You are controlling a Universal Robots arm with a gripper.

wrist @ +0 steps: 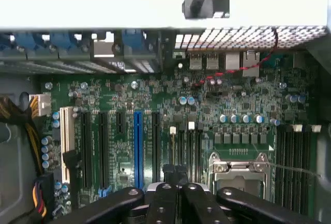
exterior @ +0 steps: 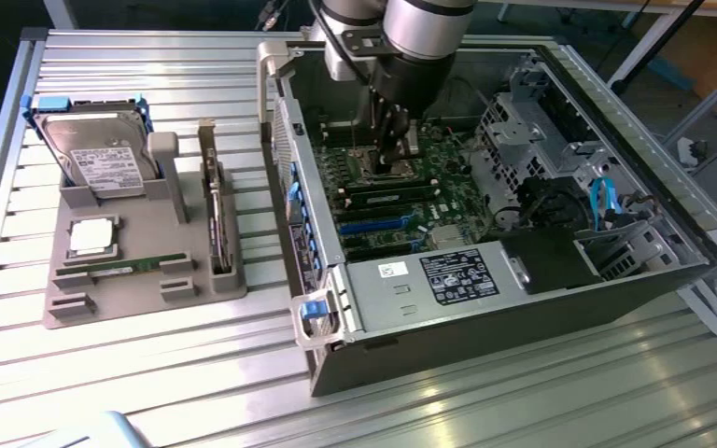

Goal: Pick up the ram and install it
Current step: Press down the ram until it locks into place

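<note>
A thin green ram [exterior: 122, 268] stick lies flat in the rear of the two ram slots of the grey holder [exterior: 147, 289] at the exterior view's left. My gripper [exterior: 396, 166] reaches down inside the open computer case [exterior: 484, 280], far from that stick. It hangs just over the motherboard [exterior: 390, 210]. In the wrist view the gripper [wrist: 175, 172] is shut, its dark fingertips pressed together over the black memory slots [wrist: 189, 149] beside the metal processor socket [wrist: 239, 168]. I see nothing between the fingertips. What lies directly beneath them is hidden.
The holder also carries a hard drive [exterior: 94, 154], a square silver processor chip [exterior: 92, 237] and an upright dark expansion card [exterior: 216, 215]. Inside the case are a drive cage [exterior: 521, 121], blue cables [exterior: 601, 201], the power supply [exterior: 458, 275] and long expansion slots [wrist: 137, 149].
</note>
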